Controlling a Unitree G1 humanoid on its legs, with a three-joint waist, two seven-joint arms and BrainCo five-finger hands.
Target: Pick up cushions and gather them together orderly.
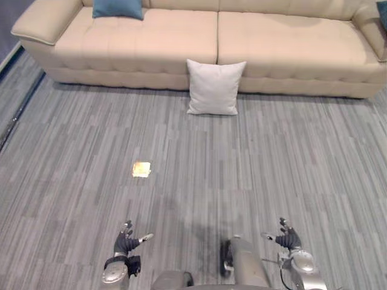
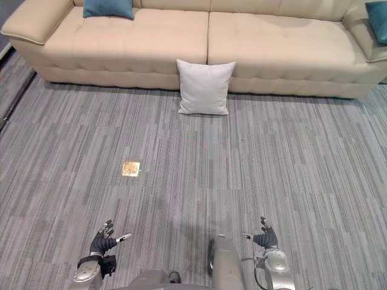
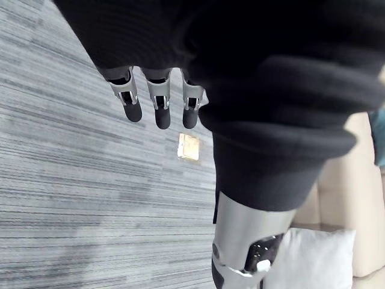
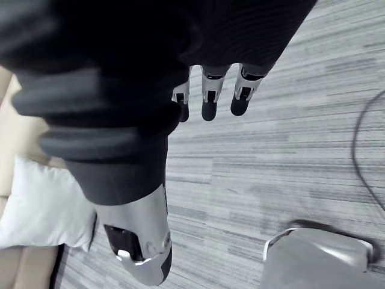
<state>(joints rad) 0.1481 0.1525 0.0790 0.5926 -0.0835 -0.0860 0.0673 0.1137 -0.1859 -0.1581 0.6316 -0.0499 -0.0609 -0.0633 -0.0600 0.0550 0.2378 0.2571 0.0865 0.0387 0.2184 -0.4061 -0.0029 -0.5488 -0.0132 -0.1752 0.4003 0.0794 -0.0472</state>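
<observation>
The cushions lay well apart, and that was likely the main hazard. A teal cushion (image 1: 118, 8) sat at the far left of the sofa (image 1: 278, 42). A white cushion (image 1: 214, 87) stood on the floor (image 1: 290, 163), leaning against the sofa's front near its middle, and a second teal cushion (image 2: 377, 22) showed at the far right edge. Reaching any of them probably meant walking forward, and a small tan square (image 1: 141, 169) on the floor, left of that path, could be stepped on. The soft white cushion might flop flat or slip from a one-hand pinch. The left hand (image 1: 126, 244) hung low at the near left, fingers straight and relaxed, holding nothing. The right hand (image 1: 286, 238) mirrored it at the near right, likewise spread and empty.
</observation>
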